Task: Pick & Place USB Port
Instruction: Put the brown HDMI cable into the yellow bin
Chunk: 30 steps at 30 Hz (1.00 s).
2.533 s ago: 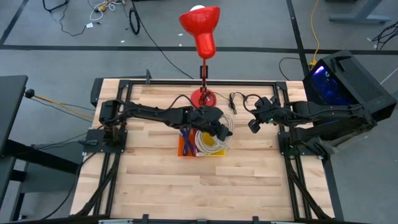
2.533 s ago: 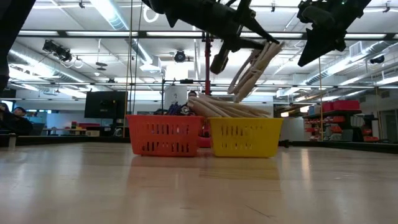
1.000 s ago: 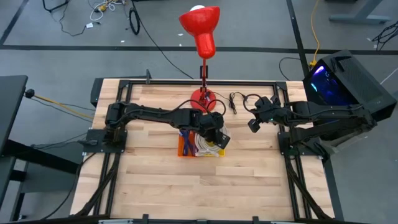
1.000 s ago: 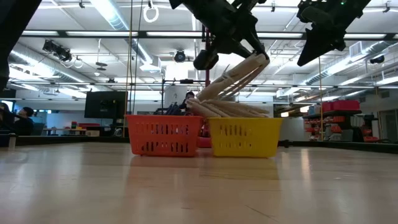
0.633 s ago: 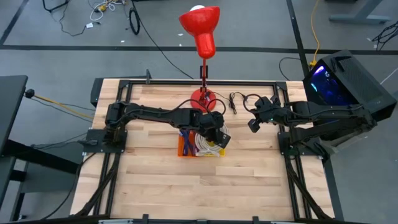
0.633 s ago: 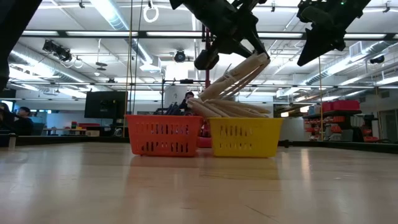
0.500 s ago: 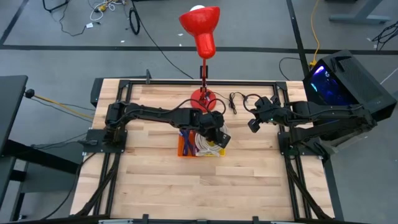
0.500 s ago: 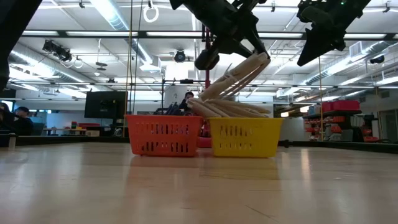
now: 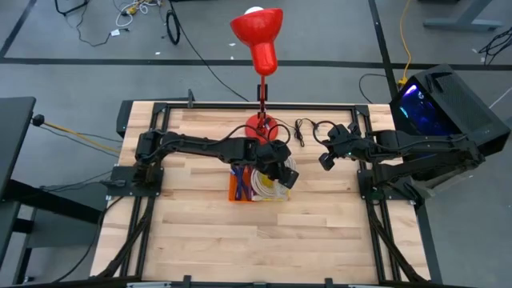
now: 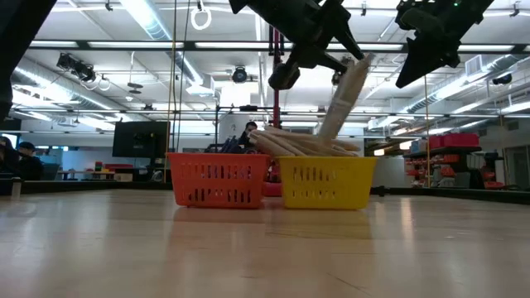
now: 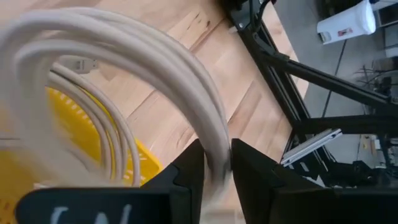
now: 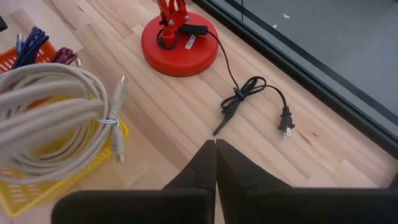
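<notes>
A coil of pale USB cable (image 12: 50, 115) stands over the yellow basket (image 10: 325, 182), next to the orange basket (image 10: 219, 178). Its lower turns lie in the yellow basket and its top reaches up to my left gripper (image 11: 217, 165). In the high view that gripper (image 9: 286, 174) is above the yellow basket's right side and is shut on the coil. My right gripper (image 12: 216, 152) is shut and holds nothing. It hangs above the table (image 9: 326, 160), to the right of the red lamp's base. My left gripper pinches several strands at the top of the coil (image 11: 214, 140) between its two fingers. The fingers slant down from the table's left side and lie across the strands. The coil hangs nearly upright below them (image 10: 344, 99), with its lower end in the yellow basket.
A red desk lamp (image 9: 260, 36) stands at the far middle of the table on a round base (image 12: 179, 53). Its black power cord and plug (image 12: 252, 99) lie on the wood to the right. Dark cables (image 12: 31, 43) fill the orange basket. Bare wood lies toward the near edge.
The top of the coil has swung from a low slant over both baskets to nearly upright over the yellow basket, while its lower turns have stayed in that basket. My left gripper has tipped up a little without leaving its place.
</notes>
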### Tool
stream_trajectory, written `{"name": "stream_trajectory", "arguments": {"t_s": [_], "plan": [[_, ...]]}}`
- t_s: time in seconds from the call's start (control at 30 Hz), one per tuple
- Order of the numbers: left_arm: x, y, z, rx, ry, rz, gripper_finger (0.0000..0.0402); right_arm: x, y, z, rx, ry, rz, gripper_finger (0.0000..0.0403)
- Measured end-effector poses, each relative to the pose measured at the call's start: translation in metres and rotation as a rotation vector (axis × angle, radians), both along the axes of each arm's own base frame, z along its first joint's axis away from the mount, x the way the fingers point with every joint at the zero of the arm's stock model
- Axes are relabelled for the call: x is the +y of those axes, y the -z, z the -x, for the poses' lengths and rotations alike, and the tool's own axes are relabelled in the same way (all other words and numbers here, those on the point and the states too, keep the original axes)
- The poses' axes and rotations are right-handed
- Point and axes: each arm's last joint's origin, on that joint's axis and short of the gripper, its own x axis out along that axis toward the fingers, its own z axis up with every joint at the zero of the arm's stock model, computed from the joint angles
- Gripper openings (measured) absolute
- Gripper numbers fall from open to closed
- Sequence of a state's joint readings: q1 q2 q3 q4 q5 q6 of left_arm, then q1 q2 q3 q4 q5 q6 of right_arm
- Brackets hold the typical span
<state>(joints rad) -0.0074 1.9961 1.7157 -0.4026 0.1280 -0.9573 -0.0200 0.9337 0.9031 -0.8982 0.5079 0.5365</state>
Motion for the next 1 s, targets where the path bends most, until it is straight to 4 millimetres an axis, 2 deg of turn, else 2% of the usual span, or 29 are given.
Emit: {"name": "stream_trajectory", "arguments": {"t_s": [0.2, 0.7, 0.9, 1.0], "plan": [[0.003, -0.005, -0.004, -0.062, -0.007, -0.003, 0.0103, 0.0, 0.0, 0.0, 0.0, 0.0, 0.0, 0.0011], [0.008, -0.005, -0.004, -0.063, -0.019, -0.015, 0.0101, 0.001, 0.002, 0.002, 0.027, -0.024, -0.03, 0.0011], [0.012, -0.01, -0.007, -0.128, -0.014, -0.006, 0.0101, 0.004, 0.012, 0.009, 0.165, -0.086, -0.111, 0.0011], [0.014, -0.016, -0.011, -0.205, -0.008, -0.014, 0.0101, 0.005, 0.025, 0.01, 0.194, -0.109, -0.148, 0.0011]]}}
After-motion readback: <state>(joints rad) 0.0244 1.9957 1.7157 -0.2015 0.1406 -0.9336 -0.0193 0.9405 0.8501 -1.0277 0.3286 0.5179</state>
